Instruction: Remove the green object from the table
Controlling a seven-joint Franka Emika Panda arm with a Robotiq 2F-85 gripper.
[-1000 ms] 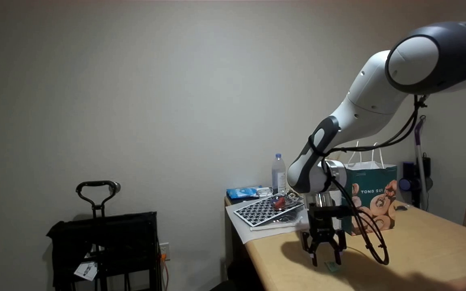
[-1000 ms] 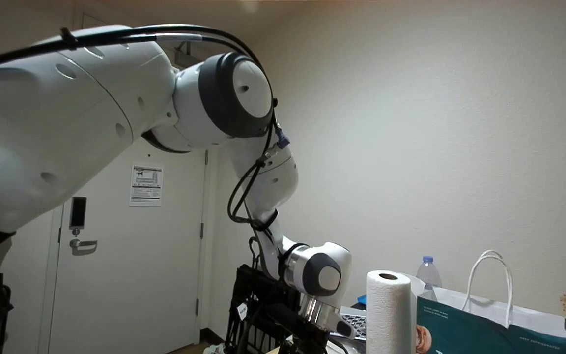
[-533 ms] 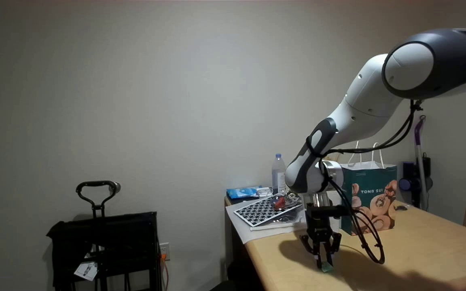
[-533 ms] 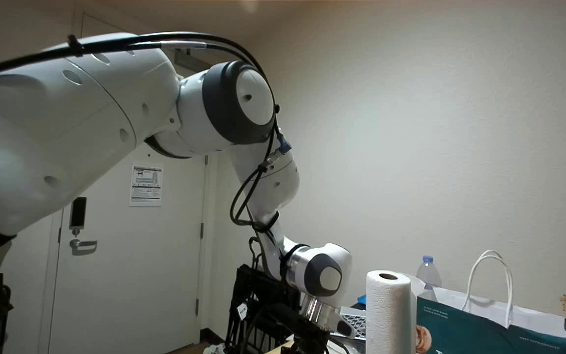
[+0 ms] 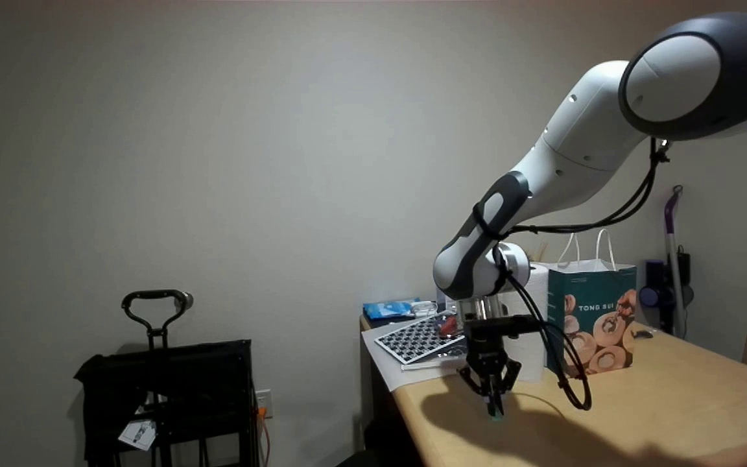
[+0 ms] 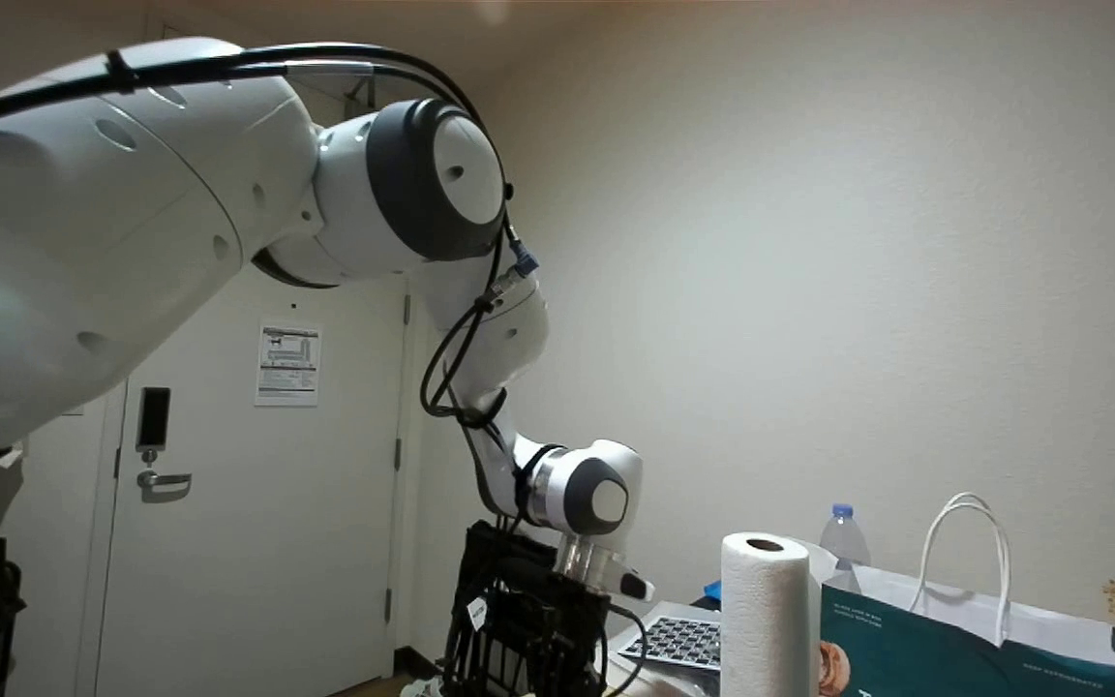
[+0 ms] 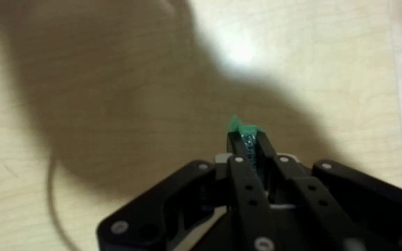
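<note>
Greyish wall (image 5: 283,162) behind; below, in an exterior view, tan wooden table (image 5: 704,395), w/ the arm (image 5: 581,149) coming in from 2 o'clock. Gripper (image 5: 495,410) points down, prob. b/c a flat bit on a tabletop is easiest got from above. Jaws nearly closed, just a thin gap btwn them, & that gap's filled: they've got the green object (image 7: 250,129). It's pinched at the fingertips (image 7: 264,146), poking past them toward 12 o'clock in the wrist view; looks creased, I'd guess b/c something thin buckles when squeezed. It's over the table; can't tell if its low end is clear of the wood. Table edge there's at 3 o'clock.

Paper-towel roll (image 6: 766,620) & teal gift bag (image 5: 591,292) stand upright, btwn 1 & 2 o'clock from the gripper in an exterior view, set back, prob. for working room. Cables (image 6: 199,68) run strapped along the arm, slack near the wrist, presumably so it can turn. Grip's made, I'd say; removal's left. Risk: only the tips hold it, so it could slip.
</note>
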